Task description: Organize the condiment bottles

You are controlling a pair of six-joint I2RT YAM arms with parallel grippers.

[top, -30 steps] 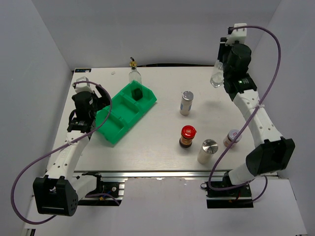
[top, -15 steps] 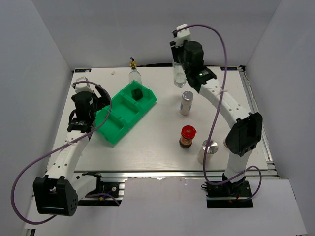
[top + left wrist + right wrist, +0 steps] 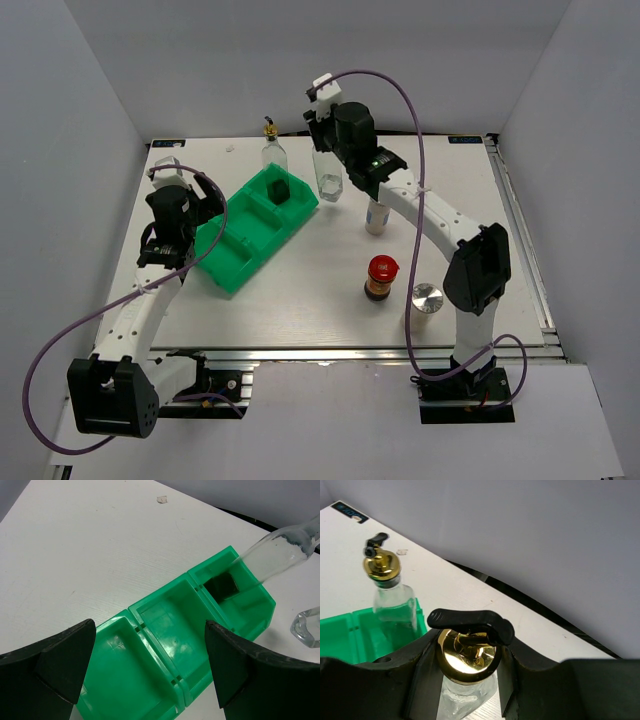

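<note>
My right gripper (image 3: 326, 150) is shut on the gold pourer (image 3: 466, 655) of a clear glass bottle (image 3: 328, 183) and holds it above the table beside the far end of the green tray (image 3: 232, 262). Its base shows in the left wrist view (image 3: 307, 628). The second glass bottle (image 3: 273, 152) stands in the tray's far compartment and shows in both wrist views (image 3: 388, 582) (image 3: 280, 552). A silver-capped shaker (image 3: 376, 216) is partly hidden by my right arm. The red-lidded jar (image 3: 381, 277) and another silver-capped shaker (image 3: 425, 304) stand at the front. The white-lidded jar is hidden. My left gripper (image 3: 150, 677) is open over the tray's near end.
The tray has three compartments in a row (image 3: 165, 630); the far one holds the second glass bottle, dark at its bottom. My right arm's elbow (image 3: 478, 265) hangs over the table's right front. Grey walls close in the back and both sides.
My right arm has swung left from the back right corner to beside the tray's far end, carrying the glass bottle. The white-lidded jar is now hidden behind that arm. My left arm has not moved.
</note>
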